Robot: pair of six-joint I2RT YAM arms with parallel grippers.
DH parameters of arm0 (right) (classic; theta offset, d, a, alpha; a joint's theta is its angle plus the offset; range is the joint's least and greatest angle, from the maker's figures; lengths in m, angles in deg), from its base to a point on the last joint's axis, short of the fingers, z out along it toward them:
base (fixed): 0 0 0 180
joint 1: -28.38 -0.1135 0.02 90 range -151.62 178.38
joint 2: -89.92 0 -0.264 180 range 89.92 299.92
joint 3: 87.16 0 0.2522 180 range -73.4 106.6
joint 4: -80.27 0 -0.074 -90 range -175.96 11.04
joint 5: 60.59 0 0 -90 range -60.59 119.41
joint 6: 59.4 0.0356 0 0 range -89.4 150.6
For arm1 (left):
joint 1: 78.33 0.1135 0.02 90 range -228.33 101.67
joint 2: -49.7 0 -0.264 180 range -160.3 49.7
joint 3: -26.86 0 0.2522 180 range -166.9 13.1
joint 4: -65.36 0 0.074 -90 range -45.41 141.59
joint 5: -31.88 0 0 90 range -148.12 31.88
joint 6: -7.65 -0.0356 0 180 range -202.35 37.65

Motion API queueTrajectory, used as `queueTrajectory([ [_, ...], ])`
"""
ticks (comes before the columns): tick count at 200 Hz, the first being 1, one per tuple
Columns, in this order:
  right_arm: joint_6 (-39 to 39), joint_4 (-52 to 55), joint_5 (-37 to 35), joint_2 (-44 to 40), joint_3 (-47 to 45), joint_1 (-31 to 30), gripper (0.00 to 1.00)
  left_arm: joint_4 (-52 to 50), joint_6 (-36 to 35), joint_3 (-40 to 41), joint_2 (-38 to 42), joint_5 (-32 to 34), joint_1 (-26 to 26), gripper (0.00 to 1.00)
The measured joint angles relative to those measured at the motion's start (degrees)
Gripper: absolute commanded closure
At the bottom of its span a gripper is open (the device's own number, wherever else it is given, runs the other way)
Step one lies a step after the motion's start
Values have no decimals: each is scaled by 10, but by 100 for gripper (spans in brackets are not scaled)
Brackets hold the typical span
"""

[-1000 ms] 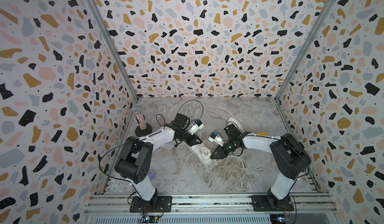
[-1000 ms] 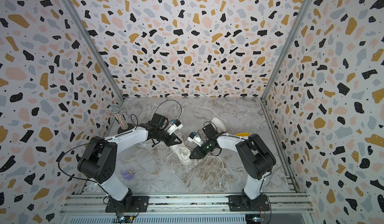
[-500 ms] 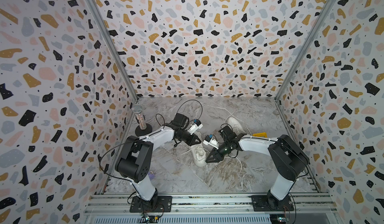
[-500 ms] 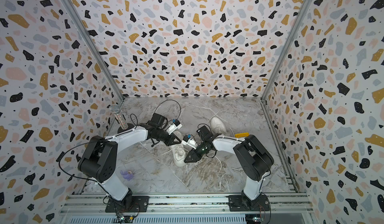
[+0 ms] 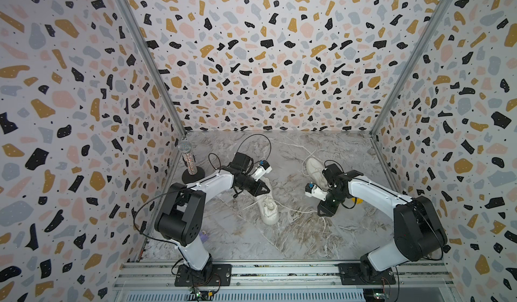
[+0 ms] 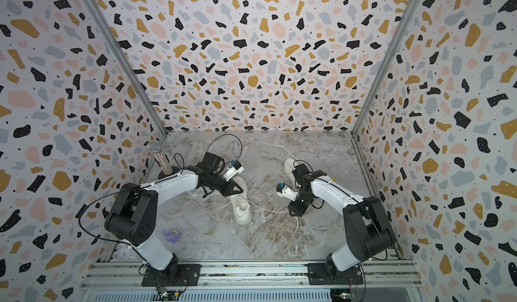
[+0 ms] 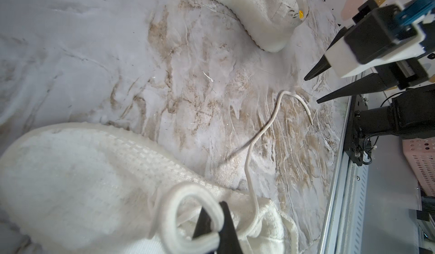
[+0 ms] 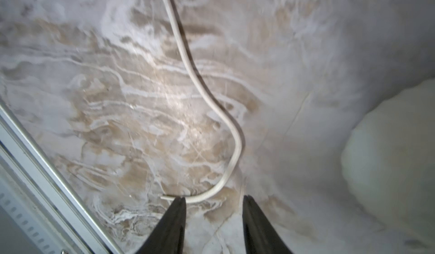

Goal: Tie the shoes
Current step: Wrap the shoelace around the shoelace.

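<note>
No brand is readable. The far shoe [image 7: 259, 12] has a dark scribble on its heel tab, illegible. The near shoe [image 5: 268, 208] lies mid-frame in both top views, heel toward the lower edge. The far shoe is up and right of it, well apart, partly behind the right arm.

The left claw [image 7: 213, 207] is clenched on a lace loop [image 7: 190, 191] at the near shoe's throat. The right claw [image 8: 213, 198] is released, jaws apart, grasping nothing. The free lace end [image 8: 239, 144] lies on the surface just off its tips, running close by one fingertip; contact is unclear. In a top view this claw sits right of the near shoe, not touching it.

The surface [image 5: 307, 244] is a grey-tan marble print, scuffed. Terrazzo-pattern walls [image 5: 265, 62] enclose three sides. A microphone [image 5: 186, 157] stands upright by the left wall. A small purple item [image 6: 170, 234] sits lower left, and a metal rail [image 5: 279, 269] runs along the bottom.
</note>
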State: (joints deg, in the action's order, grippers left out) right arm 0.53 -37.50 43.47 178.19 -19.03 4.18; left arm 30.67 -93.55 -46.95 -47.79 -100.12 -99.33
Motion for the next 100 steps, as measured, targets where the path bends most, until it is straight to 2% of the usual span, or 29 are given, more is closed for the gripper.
queueTrajectory([
  [41,9,4,-17,52,0,-5,55,0,4,-6,-8,-4,0,100],
  [57,16,2,-19,67,0,-11,58,0,4,-6,-8,-4,0,100],
  [75,26,-1,-30,70,1,-17,73,-1,5,-6,-8,-5,0,100],
  [97,30,-14,-48,73,1,-22,100,0,5,-6,-8,-6,0,100],
  [100,37,-15,-51,73,1,-23,100,0,5,-6,-8,-6,0,100],
])
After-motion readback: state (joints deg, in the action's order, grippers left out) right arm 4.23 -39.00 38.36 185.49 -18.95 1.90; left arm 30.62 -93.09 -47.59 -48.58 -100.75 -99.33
